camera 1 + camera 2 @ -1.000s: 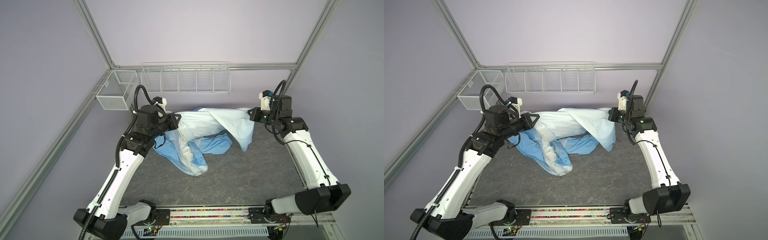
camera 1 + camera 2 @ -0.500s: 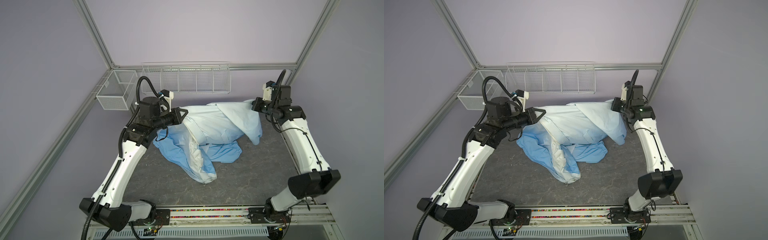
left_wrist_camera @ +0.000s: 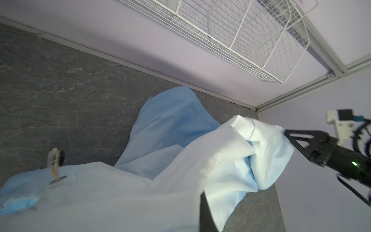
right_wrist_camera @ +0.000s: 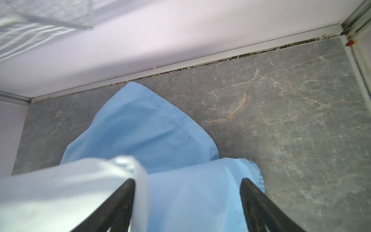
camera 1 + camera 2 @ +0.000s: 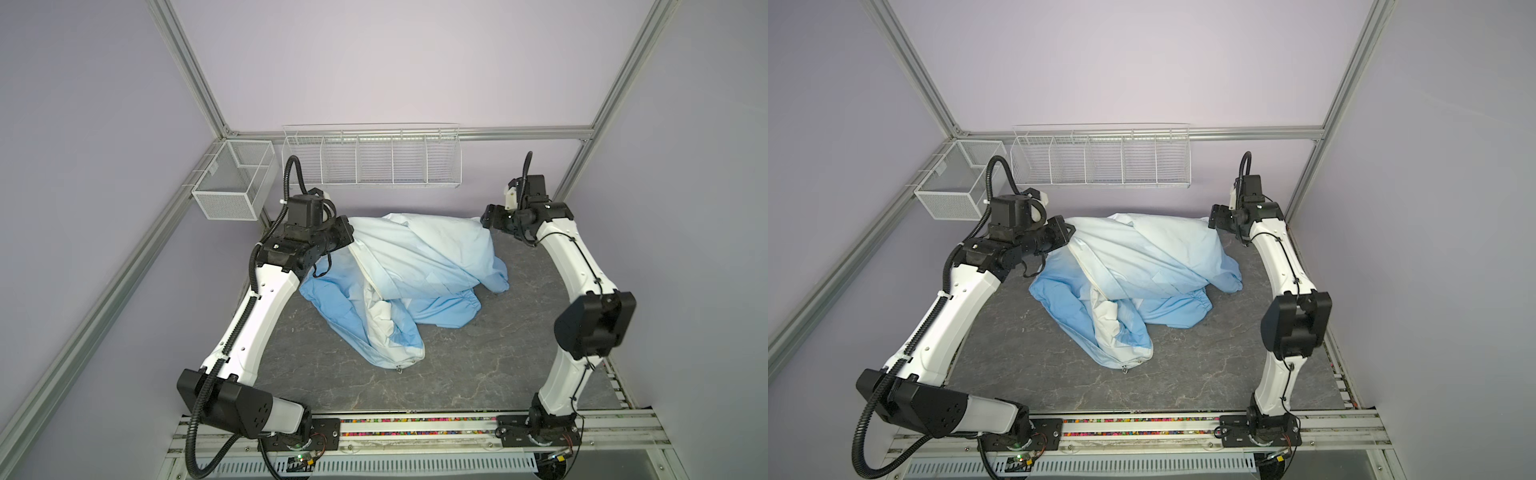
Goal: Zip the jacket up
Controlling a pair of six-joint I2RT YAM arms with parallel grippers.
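Counts almost none of the zipping as done. Finds the jacket (image 5: 419,266) bunched in a heap on the far middle of the bench (image 5: 478,374), pale part on top, bluer folds spilling toward the near side. Grips its far left edge with the left pincer (image 5: 348,237), clamped tight on the cloth and holding that edge off the bench. Has the right pincer (image 5: 485,219) at the far right corner, jaws spread wide. In the right wrist view, shows cloth lying between and against the fingers (image 4: 122,202), pinched by nothing. Traces the cream zipper (image 5: 369,277) from beside the left pincer down into the folds, with a small metal piece, likely the pull (image 5: 400,368), at the near tip of the heap. Judges the front open, white inside showing beside it. Leaves, by this reading: spreading flat, finding both zipper ends, mating them, drawing the pull along. Reads no brand, label or writing anywhere.
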